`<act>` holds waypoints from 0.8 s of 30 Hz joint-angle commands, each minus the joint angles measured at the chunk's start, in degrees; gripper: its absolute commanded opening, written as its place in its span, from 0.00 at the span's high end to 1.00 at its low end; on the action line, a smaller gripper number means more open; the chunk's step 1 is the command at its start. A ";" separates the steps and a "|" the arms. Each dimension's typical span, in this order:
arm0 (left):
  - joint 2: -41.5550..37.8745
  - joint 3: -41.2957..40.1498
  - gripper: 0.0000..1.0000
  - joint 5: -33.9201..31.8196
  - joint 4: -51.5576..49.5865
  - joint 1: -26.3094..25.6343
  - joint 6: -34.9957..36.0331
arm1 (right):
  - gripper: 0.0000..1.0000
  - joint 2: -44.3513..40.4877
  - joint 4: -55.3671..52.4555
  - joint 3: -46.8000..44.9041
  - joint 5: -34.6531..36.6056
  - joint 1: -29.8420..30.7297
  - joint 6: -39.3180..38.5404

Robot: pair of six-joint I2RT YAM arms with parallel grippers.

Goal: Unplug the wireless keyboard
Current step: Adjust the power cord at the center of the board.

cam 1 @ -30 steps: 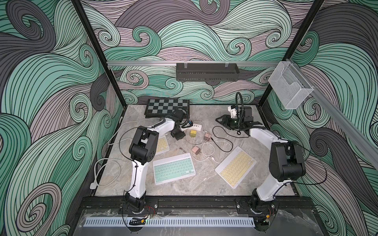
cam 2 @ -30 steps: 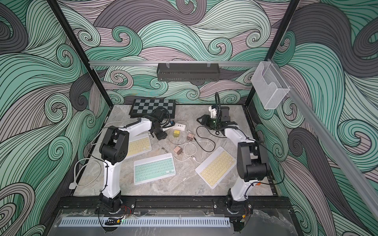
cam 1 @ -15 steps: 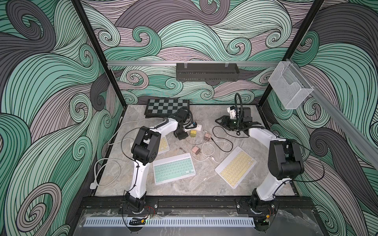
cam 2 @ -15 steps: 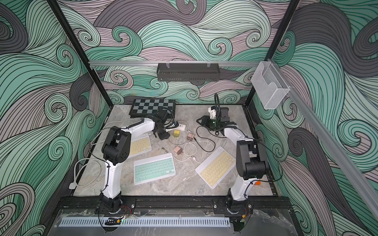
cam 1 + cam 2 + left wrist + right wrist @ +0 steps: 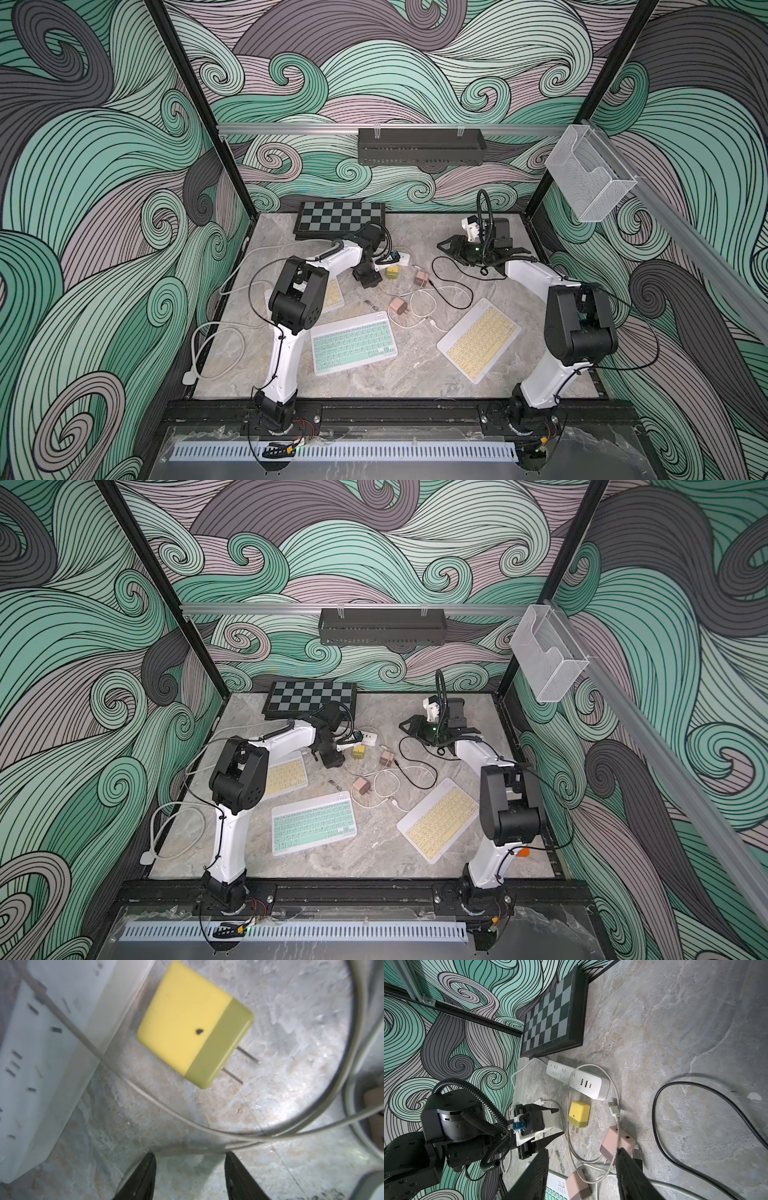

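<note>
Three keyboards lie on the marble table: a teal one [image 5: 353, 343] in the middle, a yellow one [image 5: 478, 338] to the right, and another yellow one [image 5: 332, 293] half hidden under my left arm. A thin white cable [image 5: 145, 1099] reaches that hidden keyboard's far corner [image 5: 538, 1103] and crosses just beyond my left gripper's tips. My left gripper [image 5: 190, 1154] stands open and empty, low over the table beside a yellow charger [image 5: 187, 1028] lying with bare prongs. My right gripper [image 5: 583, 1149] hangs open and empty above the back right [image 5: 444, 248].
A white power strip [image 5: 579, 1080] lies behind the yellow charger, with a chessboard [image 5: 338, 218] at the back edge. Two pink chargers [image 5: 421, 276] [image 5: 398, 306], a loose white USB plug [image 5: 612, 1108] and a black cable [image 5: 449, 291] are tangled mid-table. A thick white cord [image 5: 216, 332] loops at the left.
My left gripper has shifted slightly to the right, closer to the yellow charger. The right arm has stayed where it was.
</note>
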 commanded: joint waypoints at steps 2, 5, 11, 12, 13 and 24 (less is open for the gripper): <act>-3.40 0.75 0.47 2.18 -0.93 0.23 -4.52 | 0.46 0.24 0.89 0.61 -0.85 -0.20 0.40; -6.81 0.13 0.47 4.08 0.25 0.31 -12.26 | 0.46 0.22 0.87 0.54 -0.74 -0.22 0.31; -16.39 -6.87 0.46 3.60 6.48 0.36 -49.92 | 0.46 0.06 1.00 0.35 -0.57 -0.21 0.19; -17.91 -9.45 0.45 4.09 7.83 0.37 -58.37 | 0.47 0.11 1.04 0.26 -0.56 -0.21 0.18; -19.22 -12.56 0.44 5.90 9.99 0.44 -65.83 | 0.46 0.14 1.17 0.19 -0.54 -0.18 0.31; -23.60 -33.25 0.48 7.40 39.76 0.06 -111.40 | 0.46 -0.92 1.34 -0.62 -0.75 -0.22 0.21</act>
